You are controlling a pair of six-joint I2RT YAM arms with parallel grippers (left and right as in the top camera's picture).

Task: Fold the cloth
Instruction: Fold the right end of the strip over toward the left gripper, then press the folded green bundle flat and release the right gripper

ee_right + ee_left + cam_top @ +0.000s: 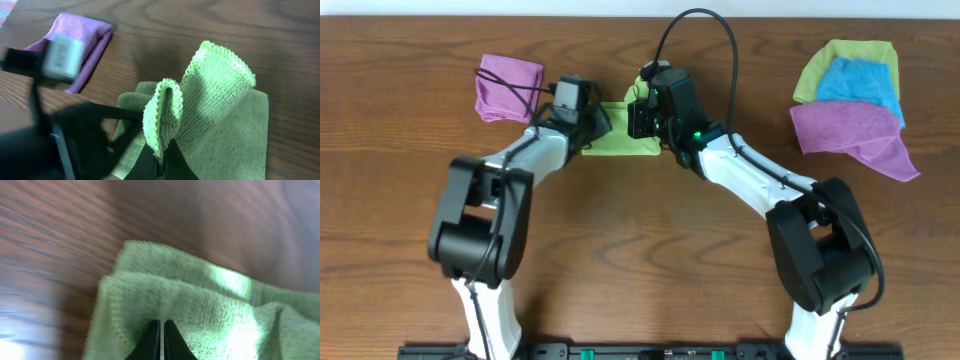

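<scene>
The lime-green cloth [620, 140] lies folded small at the table's back middle, mostly hidden under both grippers. My left gripper [592, 122] is at its left edge; in the left wrist view its fingers [161, 330] are pressed together on the cloth's [200, 315] layered pile. My right gripper [645, 118] is over the cloth's right side. In the right wrist view its fingers [160, 157] are shut on a raised hemmed edge of the cloth [220, 120], which stands up in a loop above the flat layers.
A folded purple cloth [508, 86] lies left of the left gripper and shows in the right wrist view [85, 45]. At the back right lie a green cloth [840, 62], a blue cloth [860, 85] and a purple cloth [855, 132].
</scene>
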